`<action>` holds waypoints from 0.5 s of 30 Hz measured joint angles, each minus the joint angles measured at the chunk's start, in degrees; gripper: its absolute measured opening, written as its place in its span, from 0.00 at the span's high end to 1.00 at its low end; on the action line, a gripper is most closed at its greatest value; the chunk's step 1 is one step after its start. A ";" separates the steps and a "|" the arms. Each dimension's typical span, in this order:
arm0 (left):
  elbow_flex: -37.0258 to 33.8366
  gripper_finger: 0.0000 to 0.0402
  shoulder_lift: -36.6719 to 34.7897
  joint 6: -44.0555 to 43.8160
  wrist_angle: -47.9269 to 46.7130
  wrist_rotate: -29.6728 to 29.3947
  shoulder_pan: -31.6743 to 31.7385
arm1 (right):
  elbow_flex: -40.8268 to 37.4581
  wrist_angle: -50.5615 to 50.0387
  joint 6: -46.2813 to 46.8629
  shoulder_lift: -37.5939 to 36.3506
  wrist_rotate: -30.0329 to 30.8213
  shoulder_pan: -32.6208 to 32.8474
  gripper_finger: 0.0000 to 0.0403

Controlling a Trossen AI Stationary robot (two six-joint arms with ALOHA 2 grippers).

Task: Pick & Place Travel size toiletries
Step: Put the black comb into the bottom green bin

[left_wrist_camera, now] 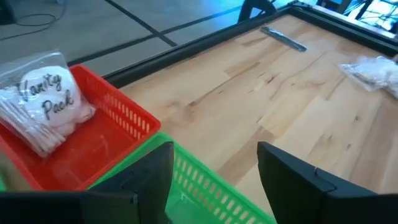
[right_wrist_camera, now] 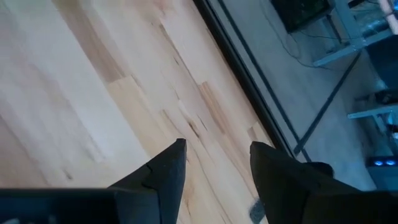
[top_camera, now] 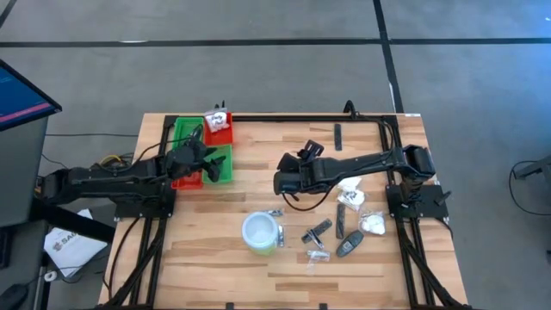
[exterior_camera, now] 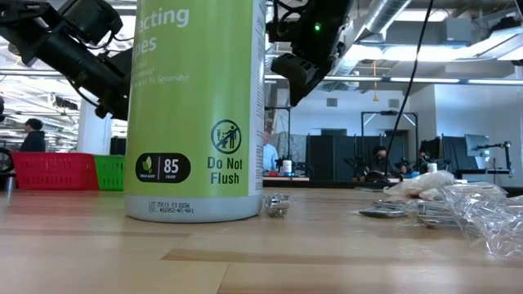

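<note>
The travel size toiletries lie loose at the table's right: white packets (top_camera: 351, 186) (top_camera: 373, 225), black sticks (top_camera: 318, 230) (top_camera: 349, 244), clear sachets (top_camera: 316, 257) and one dark stick (top_camera: 337, 136) near the far edge. A white "Vanity Pack" packet (left_wrist_camera: 40, 99) lies in the tray's far red compartment (top_camera: 218, 129). My left gripper (left_wrist_camera: 214, 149) stands open above the tray's green compartment (top_camera: 220, 164), with nothing between its fingers. Over bare wood at mid-table, left of the toiletries, my right gripper (right_wrist_camera: 217, 149) hangs open and empty (top_camera: 284, 182).
A round white tub with a green side (top_camera: 260, 233) stands near the table's front middle and fills the low view (exterior_camera: 196, 106). The red and green tray (top_camera: 191, 178) sits at the far left. A black frame (top_camera: 284, 115) rims the table.
</note>
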 joint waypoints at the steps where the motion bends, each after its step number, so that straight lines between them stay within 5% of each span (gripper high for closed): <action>1: 0.00 0.45 0.00 -0.09 0.11 0.48 -0.01 | -0.96 0.06 0.90 0.00 0.94 -0.18 0.58; 15: 0.00 0.47 0.01 -1.23 5.73 3.09 -4.38 | -16.58 -0.20 24.87 -0.64 2.36 -10.24 0.65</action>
